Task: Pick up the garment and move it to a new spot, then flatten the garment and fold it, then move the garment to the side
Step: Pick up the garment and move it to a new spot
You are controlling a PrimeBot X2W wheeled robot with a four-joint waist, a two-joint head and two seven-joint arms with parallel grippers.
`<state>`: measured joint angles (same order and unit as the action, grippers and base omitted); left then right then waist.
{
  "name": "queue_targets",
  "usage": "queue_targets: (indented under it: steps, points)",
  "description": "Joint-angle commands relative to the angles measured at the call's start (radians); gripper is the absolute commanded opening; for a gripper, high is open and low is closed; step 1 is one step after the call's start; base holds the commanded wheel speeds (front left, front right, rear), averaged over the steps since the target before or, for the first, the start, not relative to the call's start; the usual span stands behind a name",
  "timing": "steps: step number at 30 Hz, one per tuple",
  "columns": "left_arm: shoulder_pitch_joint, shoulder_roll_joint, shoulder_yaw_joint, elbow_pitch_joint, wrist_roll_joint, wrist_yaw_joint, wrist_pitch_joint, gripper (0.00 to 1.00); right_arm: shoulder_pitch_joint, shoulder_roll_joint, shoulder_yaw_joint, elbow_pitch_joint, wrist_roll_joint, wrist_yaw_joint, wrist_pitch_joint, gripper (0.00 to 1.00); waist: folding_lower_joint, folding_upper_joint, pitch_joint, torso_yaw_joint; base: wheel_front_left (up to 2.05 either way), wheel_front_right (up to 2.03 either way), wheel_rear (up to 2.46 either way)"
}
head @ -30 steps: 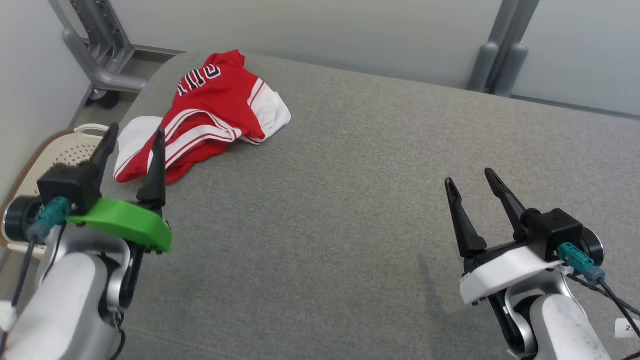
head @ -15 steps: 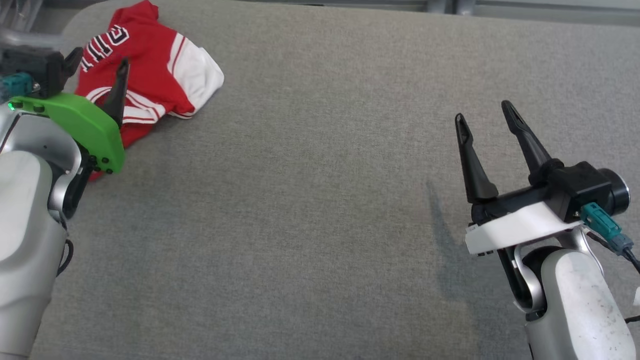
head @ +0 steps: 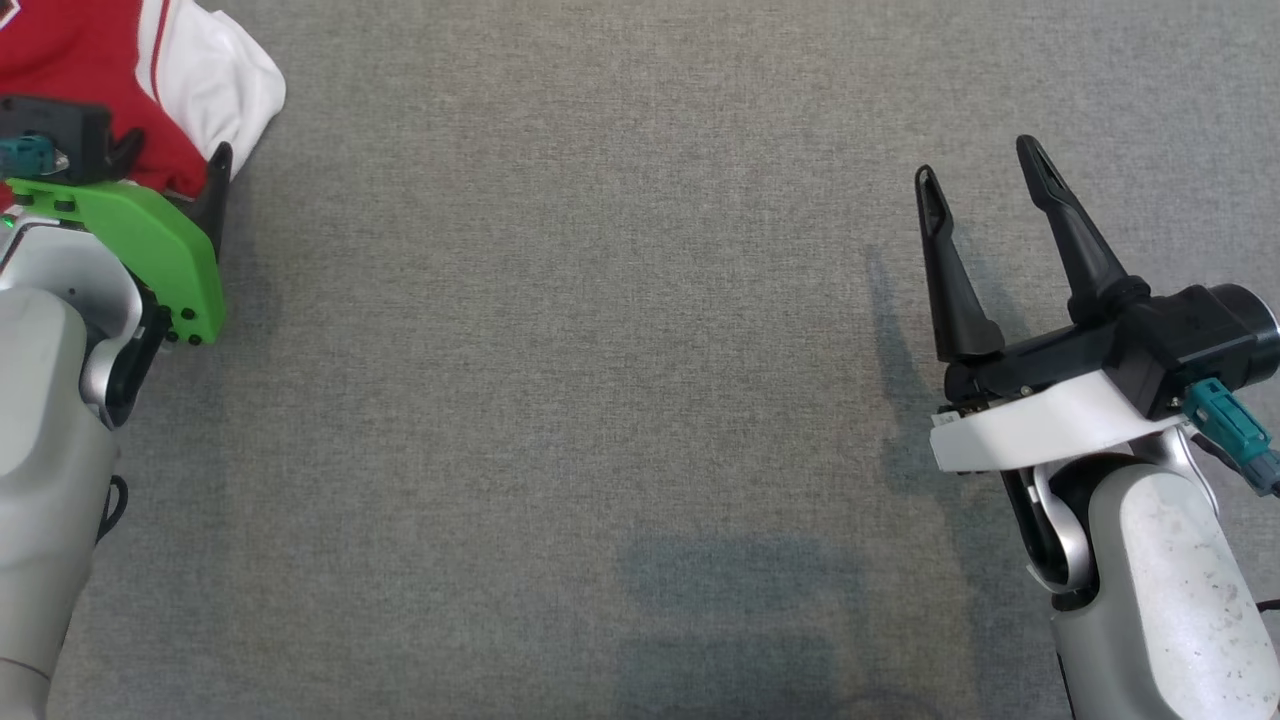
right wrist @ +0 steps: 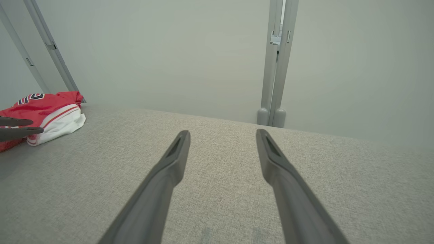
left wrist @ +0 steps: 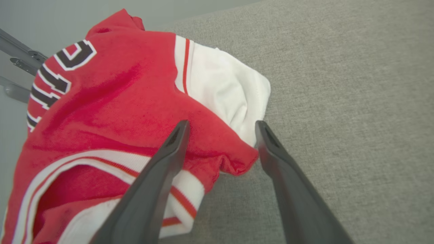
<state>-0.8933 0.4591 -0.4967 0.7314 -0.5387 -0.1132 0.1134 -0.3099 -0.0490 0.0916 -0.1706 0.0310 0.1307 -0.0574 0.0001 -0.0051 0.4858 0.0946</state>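
My left gripper hovered, spread wide, at a corner of the garment; my right gripper, equally spread, pointed forward above the table.

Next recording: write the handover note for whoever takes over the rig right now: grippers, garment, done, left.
Left gripper: open, jaws either side of the near red edge of the garment, not closed on it.
Right gripper: open, empty, above the bare grey surface.
Garment: crumpled, red and white, at the surface's far left.
Done: nothing; no grasp yet.
Left: grasp, move to a new spot, flatten, fold, move aside.
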Motion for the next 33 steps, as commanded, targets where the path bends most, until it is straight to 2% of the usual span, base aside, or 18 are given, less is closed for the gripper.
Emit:
queue_targets:
  steps: [1, 7, 10, 11, 12, 13, 14, 15, 23, 33]
  points:
    - [-0.022, 0.007, 0.005, 0.017, 0.0, 0.011, -0.008, 1.0, -0.01, -0.003, -0.001, -0.009, -0.009, 0.0, -0.005, 1.0, -0.0001, 0.0051, 0.033, -0.031, 0.0, 0.0, 0.0]
    - [-0.049, 0.012, 0.017, 0.103, 0.007, 0.05, -0.027, 1.0, -0.019, -0.003, 0.004, -0.016, -0.006, 0.0, -0.007, 1.0, -0.0001, 0.0051, 0.045, -0.038, 0.0, 0.0, 0.0]
    - [-0.05, 0.006, 0.018, 0.13, -0.003, 0.05, -0.017, 1.0, -0.021, -0.003, 0.008, -0.014, -0.002, 0.0, -0.009, 1.0, -0.0001, 0.0051, 0.047, -0.042, 0.0, 0.0, 0.0]
    - [-0.048, -0.003, 0.017, 0.152, -0.011, 0.042, -0.012, 0.57, -0.023, -0.003, 0.008, -0.01, 0.001, 0.0, -0.012, 1.0, -0.0001, 0.0051, 0.047, -0.046, 0.0, 0.0, 0.0]
    - [-0.048, -0.006, 0.015, 0.161, -0.012, 0.04, -0.016, 0.42, -0.024, -0.003, 0.008, -0.008, 0.002, 0.0, -0.014, 1.0, -0.0001, 0.0051, 0.046, -0.047, 0.0, 0.0, 0.0]
    - [-0.048, -0.006, 0.015, 0.161, -0.012, 0.04, -0.016, 0.42, -0.024, -0.003, 0.008, -0.008, 0.002, 0.0, -0.014, 1.0, -0.0001, 0.0051, 0.046, -0.047, 0.0, 0.0, 0.0]
    - [-0.049, -0.01, 0.013, 0.169, -0.013, 0.037, -0.02, 0.29, -0.024, -0.003, 0.008, -0.007, 0.003, 0.0, -0.015, 1.0, -0.0001, 0.0051, 0.045, -0.049, 0.0, 0.0, 0.0]
    - [-0.049, -0.014, 0.014, 0.174, -0.019, 0.034, -0.029, 0.0, -0.025, -0.003, 0.007, -0.005, 0.003, 0.0, -0.017, 1.0, -0.0001, 0.0051, 0.042, -0.051, 0.0, 0.0, 0.0]
    - [-0.068, -0.045, 0.031, 0.176, -0.06, 0.011, -0.12, 0.0, -0.007, -0.003, -0.007, 0.027, 0.02, 0.0, -0.044, 1.0, -0.0001, 0.0051, -0.028, -0.058, 0.0, 0.0, 0.0]
    - [-0.006, -0.124, 0.011, 0.053, -0.107, -0.008, -0.187, 0.0, 0.053, -0.003, -0.023, 0.083, 0.058, 0.0, -0.073, 1.0, -0.0001, 0.0051, -0.188, -0.071, 0.0, 0.0, 0.0]
